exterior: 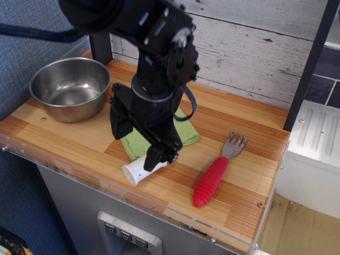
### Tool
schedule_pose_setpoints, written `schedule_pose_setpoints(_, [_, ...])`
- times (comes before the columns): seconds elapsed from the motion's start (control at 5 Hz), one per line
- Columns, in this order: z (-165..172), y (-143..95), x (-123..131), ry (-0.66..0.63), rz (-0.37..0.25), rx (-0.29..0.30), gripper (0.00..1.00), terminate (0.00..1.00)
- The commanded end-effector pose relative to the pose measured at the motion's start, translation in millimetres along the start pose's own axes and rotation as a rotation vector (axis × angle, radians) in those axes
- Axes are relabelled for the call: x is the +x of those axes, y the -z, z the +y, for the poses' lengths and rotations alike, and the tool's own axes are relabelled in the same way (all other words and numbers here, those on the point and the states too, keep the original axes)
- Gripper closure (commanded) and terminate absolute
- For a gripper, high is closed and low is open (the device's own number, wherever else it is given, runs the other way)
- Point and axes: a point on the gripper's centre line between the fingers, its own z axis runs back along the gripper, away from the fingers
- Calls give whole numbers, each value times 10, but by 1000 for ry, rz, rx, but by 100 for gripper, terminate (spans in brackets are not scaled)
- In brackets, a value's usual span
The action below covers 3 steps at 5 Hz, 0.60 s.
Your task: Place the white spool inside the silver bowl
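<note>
The white spool (135, 170) lies on its side on the wooden counter, near the front edge, just in front of a green cloth. Its right end is hidden behind one finger. My black gripper (137, 147) is open and low over the spool, with one finger (120, 125) left of and behind it and the other finger (154, 158) over its right end. Whether the fingers touch the spool cannot be told. The silver bowl (45, 101) stands empty at the counter's back left, well apart from the gripper.
A folded green cloth (186, 135) lies under the gripper in the middle of the counter. A fork with a red handle (211, 180) lies to the right of the spool. The counter's front edge has a clear plastic strip (175, 217). A plank wall stands behind.
</note>
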Motion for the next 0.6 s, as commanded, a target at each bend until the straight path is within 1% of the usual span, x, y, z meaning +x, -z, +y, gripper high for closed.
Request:
schedule_pose_setpoints(0.0, [-32,209,47,34,17,61,0,0])
schedule_pose_setpoints(0.2, [-62,327,32,45,37,57,0,0])
schedule_pose_setpoints(0.4, [-75,393,18,39,41,42,0,0])
